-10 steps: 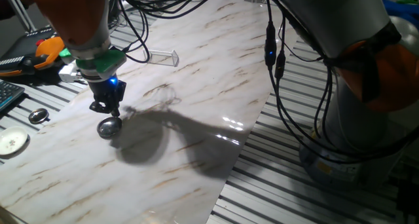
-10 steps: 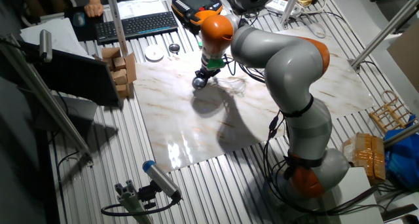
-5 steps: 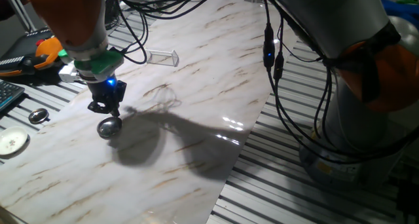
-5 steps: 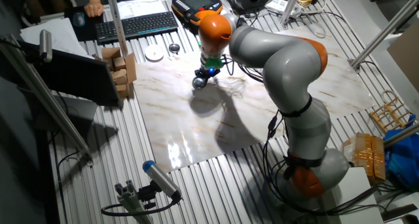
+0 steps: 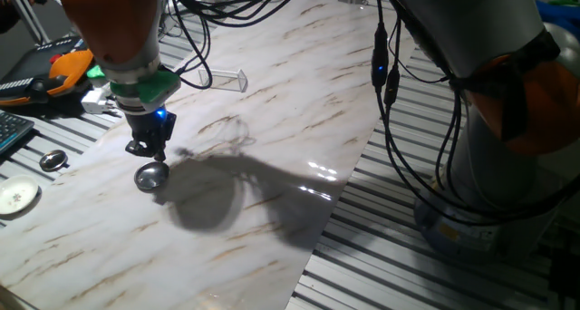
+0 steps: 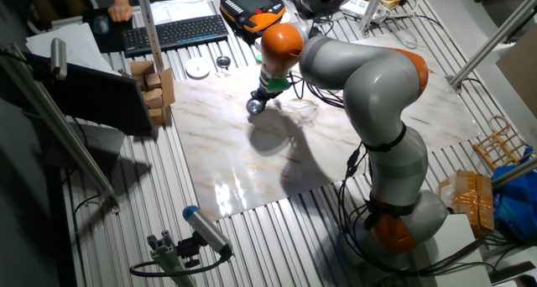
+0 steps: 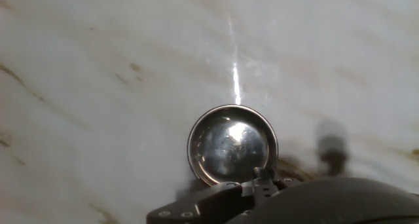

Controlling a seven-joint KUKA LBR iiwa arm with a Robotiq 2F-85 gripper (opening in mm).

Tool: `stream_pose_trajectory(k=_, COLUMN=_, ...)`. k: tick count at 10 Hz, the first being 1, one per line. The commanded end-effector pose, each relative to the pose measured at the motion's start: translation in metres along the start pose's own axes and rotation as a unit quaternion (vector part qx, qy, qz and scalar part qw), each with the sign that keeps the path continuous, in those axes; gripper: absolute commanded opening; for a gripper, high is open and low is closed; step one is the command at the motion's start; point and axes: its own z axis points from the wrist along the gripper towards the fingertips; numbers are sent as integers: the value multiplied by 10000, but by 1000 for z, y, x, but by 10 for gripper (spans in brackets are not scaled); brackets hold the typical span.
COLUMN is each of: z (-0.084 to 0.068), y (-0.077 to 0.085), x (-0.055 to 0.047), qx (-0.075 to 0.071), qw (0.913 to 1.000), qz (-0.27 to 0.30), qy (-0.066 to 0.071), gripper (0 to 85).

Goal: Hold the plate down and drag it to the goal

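Note:
The plate [image 5: 151,176] is a small shiny silver dish with a raised rim, lying on the marble board [image 5: 272,129] near its left side. It also shows in the other fixed view as the plate [image 6: 254,106] and in the hand view as the plate [image 7: 232,144]. My gripper [image 5: 150,153] points down just above it, fingers together. In the hand view the dark fingertip [image 7: 262,175] overlaps the plate's near rim; I cannot tell if it touches. The goal [image 5: 226,77], a clear plastic bracket, stands further back on the board, apart from the plate.
Off the board's left edge lie a dark-centred metal disc [image 5: 53,160] and a flat white disc [image 5: 16,195]. An orange handset [image 5: 68,70] and a keyboard [image 6: 172,31] sit behind them. Cardboard boxes [image 6: 155,86] stand left of the board. Cables hang from the arm.
The arm's wrist has leaned slightly to the right and its shadow has shifted with it. The gripper tip and the plate stay in nearly the same spot.

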Motion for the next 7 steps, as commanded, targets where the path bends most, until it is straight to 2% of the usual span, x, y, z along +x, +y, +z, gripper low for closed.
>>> stream_pose_trajectory(k=1, z=0, y=-1, x=0, qx=-2, qw=10000, qz=-14, qy=42, gripper=0)
stream_pose_trajectory(k=3, z=0, y=0, x=0, qx=-49, qw=10000, qz=-11, qy=56, gripper=0)
stream_pose_trajectory(k=6, z=9, y=4, x=-2, qx=6, qw=9999, qz=131, qy=-50, gripper=0)
stream_pose_trajectory(k=7, z=13, y=5, x=-4, qx=90, qw=9999, qz=124, qy=-74, gripper=0)
